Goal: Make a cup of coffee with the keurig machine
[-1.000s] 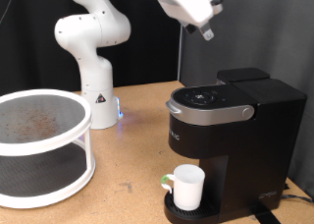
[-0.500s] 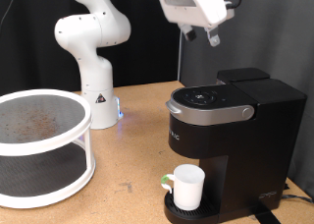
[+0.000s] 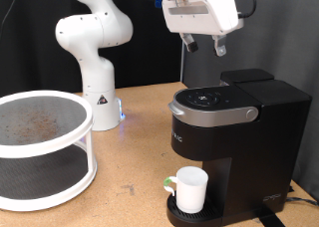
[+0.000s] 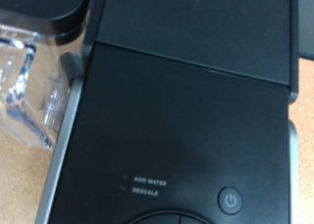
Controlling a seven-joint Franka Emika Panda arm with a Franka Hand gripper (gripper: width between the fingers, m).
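Observation:
The keurig machine (image 3: 235, 137) stands at the exterior view's right, black, with its lid down. The wrist view looks onto the machine's flat lid (image 4: 186, 106) and shows a power button (image 4: 229, 198) and the words ADD WATER and DESCALE. The white cup (image 3: 189, 188) sits upright on the drip tray (image 3: 171, 213) under the spout. My gripper (image 3: 205, 48) hangs well above the lid, fingers pointing down, open and holding nothing. Its fingers do not show in the wrist view.
A white two-tier round rack (image 3: 42, 147) stands at the exterior view's left. The arm's white base (image 3: 95, 83) is behind it on the wooden table (image 3: 130, 172). A clear water tank (image 4: 27, 86) sits beside the machine's lid.
The gripper has swung from a tilted pose to pointing straight down and has shifted a little to the exterior view's right, over the machine's lid. The cup and machine have not moved.

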